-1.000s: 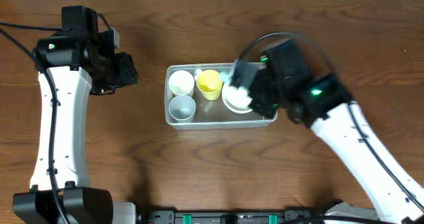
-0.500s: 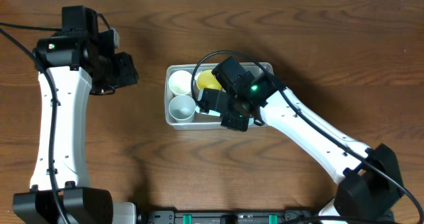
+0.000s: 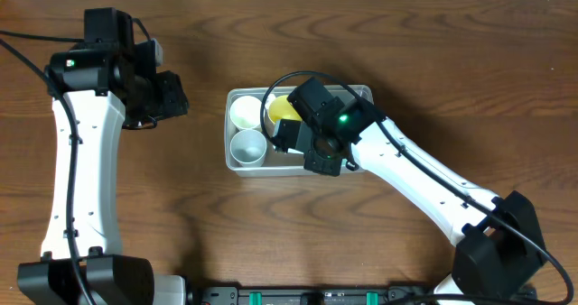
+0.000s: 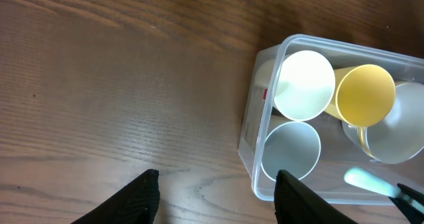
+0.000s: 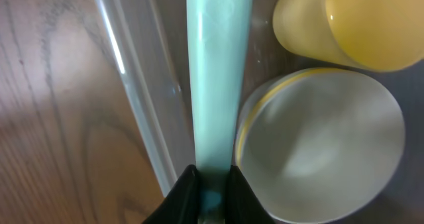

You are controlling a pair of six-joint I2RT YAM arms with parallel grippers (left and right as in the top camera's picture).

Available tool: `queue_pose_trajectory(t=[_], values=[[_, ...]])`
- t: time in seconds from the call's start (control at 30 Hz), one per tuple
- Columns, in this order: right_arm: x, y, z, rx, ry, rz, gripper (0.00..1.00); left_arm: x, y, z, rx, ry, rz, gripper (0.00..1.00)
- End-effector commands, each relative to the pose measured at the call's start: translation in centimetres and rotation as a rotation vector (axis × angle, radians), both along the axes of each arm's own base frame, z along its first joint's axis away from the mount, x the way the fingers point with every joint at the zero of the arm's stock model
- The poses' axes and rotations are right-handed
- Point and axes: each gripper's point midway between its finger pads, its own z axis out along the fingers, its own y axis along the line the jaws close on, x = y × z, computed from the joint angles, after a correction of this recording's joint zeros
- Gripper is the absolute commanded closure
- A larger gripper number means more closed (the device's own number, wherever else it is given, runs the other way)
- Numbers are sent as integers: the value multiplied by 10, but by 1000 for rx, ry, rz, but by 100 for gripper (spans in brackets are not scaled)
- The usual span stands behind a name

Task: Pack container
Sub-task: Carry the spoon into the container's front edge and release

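The clear plastic container (image 3: pixel 228 134) stands mid-table and holds a white cup (image 3: pixel 245 114), a grey cup (image 3: pixel 247 146), a yellow cup (image 3: pixel 284 109) and a white bowl with a yellow rim (image 5: pixel 324 144). My right gripper (image 3: pixel 307 152) is at about the height of the container's rim and shut on a pale teal utensil handle (image 5: pixel 215 71), which lies along the container's wall (image 5: pixel 136 91) beside the bowl. My left gripper (image 4: pixel 218 201) is open and empty, above bare wood left of the container (image 4: pixel 246 141). The teal utensil also shows in the left wrist view (image 4: pixel 371 181).
Brown wooden table (image 3: pixel 181 215) all round the container. The left arm (image 3: pixel 81 161) stands along the table's left side. The right arm (image 3: pixel 433 188) reaches in from the front right corner.
The right gripper swung from the container's right end to its middle and lowered to about rim height with the teal utensil. Since half a second ago it has barely moved. The left arm is still.
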Motion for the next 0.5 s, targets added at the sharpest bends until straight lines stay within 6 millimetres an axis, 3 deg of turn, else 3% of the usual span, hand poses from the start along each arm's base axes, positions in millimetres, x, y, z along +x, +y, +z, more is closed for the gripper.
queue_pose_trajectory(t=[0.0,0.13,0.4,0.47], values=[[2,-3,-4,-34,-17,27,67,-2,1,-4,3,16,7,44],[1,-3,-4,-34,-17,27,60,-2,1,-4,3,16,7,44],[2,-3,-3,-23,-10,-26,60,-2,1,-4,3,16,7,44],[3,-1,-3,-2,-5,-97,52,-2,1,-4,3,17,7,43]])
